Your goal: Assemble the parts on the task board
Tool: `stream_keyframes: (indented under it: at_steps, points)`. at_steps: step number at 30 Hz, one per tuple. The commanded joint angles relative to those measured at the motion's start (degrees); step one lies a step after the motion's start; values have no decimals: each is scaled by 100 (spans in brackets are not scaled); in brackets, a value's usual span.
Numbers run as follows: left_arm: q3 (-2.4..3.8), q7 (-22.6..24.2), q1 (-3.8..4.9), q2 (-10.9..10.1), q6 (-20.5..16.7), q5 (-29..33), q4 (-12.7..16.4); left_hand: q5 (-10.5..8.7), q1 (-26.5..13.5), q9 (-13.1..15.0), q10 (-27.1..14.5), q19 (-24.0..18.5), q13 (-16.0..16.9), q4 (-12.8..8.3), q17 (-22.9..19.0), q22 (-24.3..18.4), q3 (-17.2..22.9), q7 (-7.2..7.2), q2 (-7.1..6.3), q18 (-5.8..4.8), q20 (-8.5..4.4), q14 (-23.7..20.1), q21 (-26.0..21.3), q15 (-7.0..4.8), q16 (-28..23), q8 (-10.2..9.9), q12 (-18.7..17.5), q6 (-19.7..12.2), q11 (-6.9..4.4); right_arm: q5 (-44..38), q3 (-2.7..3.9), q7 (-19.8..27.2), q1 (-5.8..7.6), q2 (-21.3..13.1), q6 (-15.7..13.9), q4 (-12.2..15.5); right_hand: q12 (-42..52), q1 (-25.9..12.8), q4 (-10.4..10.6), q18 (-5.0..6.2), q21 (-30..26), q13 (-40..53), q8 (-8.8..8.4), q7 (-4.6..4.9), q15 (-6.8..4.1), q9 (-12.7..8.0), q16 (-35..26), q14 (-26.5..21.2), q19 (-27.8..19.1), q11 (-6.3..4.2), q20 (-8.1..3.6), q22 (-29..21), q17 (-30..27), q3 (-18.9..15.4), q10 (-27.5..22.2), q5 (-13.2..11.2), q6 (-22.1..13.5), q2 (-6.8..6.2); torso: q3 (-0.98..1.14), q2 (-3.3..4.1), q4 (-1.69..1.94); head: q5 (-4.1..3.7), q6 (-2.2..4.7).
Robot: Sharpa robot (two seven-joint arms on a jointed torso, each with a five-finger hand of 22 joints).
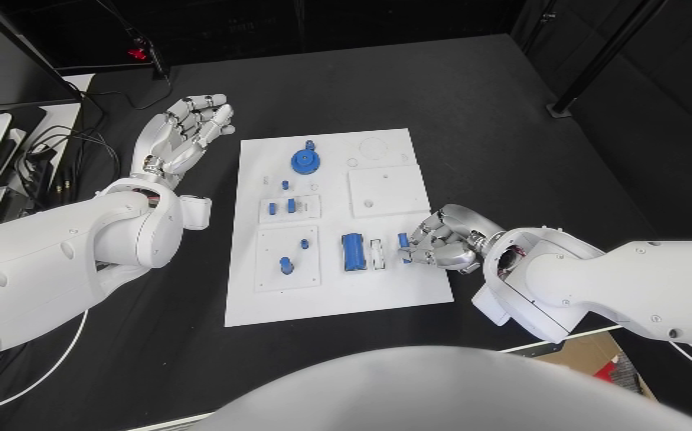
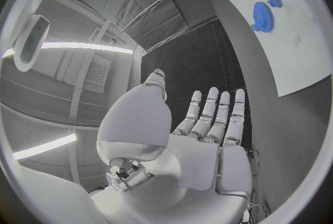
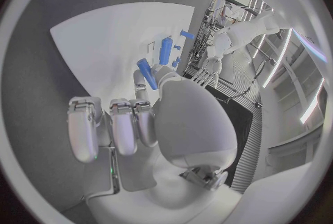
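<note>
The right hand (image 1: 444, 241) pinches a small blue peg (image 3: 146, 73) above the task board (image 1: 389, 291); next, seat it. The left hand (image 1: 185, 136) hovers, fingers spread, holding nothing.

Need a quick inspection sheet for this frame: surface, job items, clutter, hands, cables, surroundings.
Surface: black table, bare around the board.
Job's things: white task board in the middle of the table; blue gear near its far end; blue cylinder lying near its near end; several small blue parts between them.
Clutter: nothing seen on the table.
Hands: left hand off the board's left edge, fingers spread, holding nothing; right hand at the board's right edge, pinching a small blue peg.
Cables: dark bundle at the table's far left.
Surroundings: black curtained walls; cardboard box at lower right.
</note>
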Motion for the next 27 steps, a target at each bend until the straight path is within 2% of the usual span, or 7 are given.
stream_keyframes:
  at_steps: [1, 7, 13, 27]
  points:
    - [6, 401, 8, 19, 43, 3, -6, 39, 0, -9, -36, 5, -9, -12, -5, -5, -24, 906, 79, 12, -5, -26, 34, -17, 25, 23, 29, -36, 14, 782, 4, 344, 30, 80, 112, 20, 14, -91, 35, -42, 19, 1506, -55, -16, -6, -12, 14, 586, 597, -55, 17, 1509, 1507, -84, 596, 19, 68, 3, 2, 1, -11, 30, 0]
    - [6, 398, 8, 34, 41, 3, -11, 39, 0, -9, -36, 5, -9, -12, -5, -5, -24, 906, 79, 12, -5, -26, 34, -17, 25, 23, 29, -36, 14, 703, 6, 195, 48, 223, 203, -60, 14, -167, 100, -42, 19, 1506, -112, -27, -20, -26, 14, 586, 597, -68, 4, 1509, 1507, -208, 596, 13, 120, 28, 2, 2, -6, 43, 0]
    - [6, 398, 8, 43, 42, 3, -12, 39, 0, -9, -36, 5, -9, -12, -5, -5, -24, 906, 79, 12, -5, -26, 34, -17, 25, 23, 29, -36, 14, 351, 7, -142, 53, 327, 271, -145, 14, -270, 205, -42, 19, 1506, -189, -30, -27, -45, 14, 586, 597, -72, -5, 1509, 1507, -373, 596, -3, 168, 59, -1, 5, -12, 82, 0]
    - [6, 398, 8, 54, 46, 3, -20, 42, 3, -10, -36, 7, -12, -12, -13, 0, -26, 905, 87, 11, -5, -25, 35, -17, 31, 26, 38, -39, 15, -506, 7, -663, 54, 539, 523, -264, 14, -348, 283, -42, 19, 1506, -266, -33, -32, -62, 14, 586, 597, -76, -13, 1509, 1507, -536, 596, -24, 215, 99, 2, 5, -15, 121, 0]
